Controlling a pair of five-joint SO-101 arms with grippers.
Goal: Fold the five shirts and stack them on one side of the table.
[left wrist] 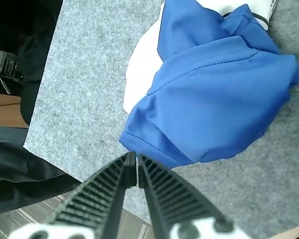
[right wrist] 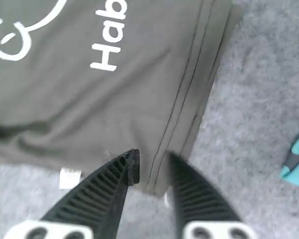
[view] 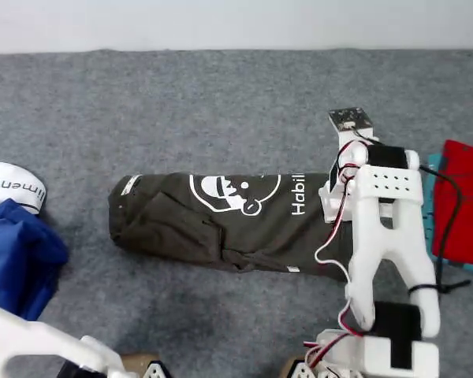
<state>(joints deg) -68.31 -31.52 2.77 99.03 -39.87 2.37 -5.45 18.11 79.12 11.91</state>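
Right wrist view: ribbed pincer (right wrist: pixel 153 164) straddles stitched olive shirt (right wrist: pixel 89 94).

Four shirts: olive shirt (view: pixel 221 220), blue shirt (view: pixel 20 252), white shirt (view: pixel 12 185), red shirt (view: pixel 467 201); one teal cloth (view: pixel 435 169); two arms: left arm (view: pixel 31 339), right arm (view: pixel 386 236).

Bright, even light; soft shadows
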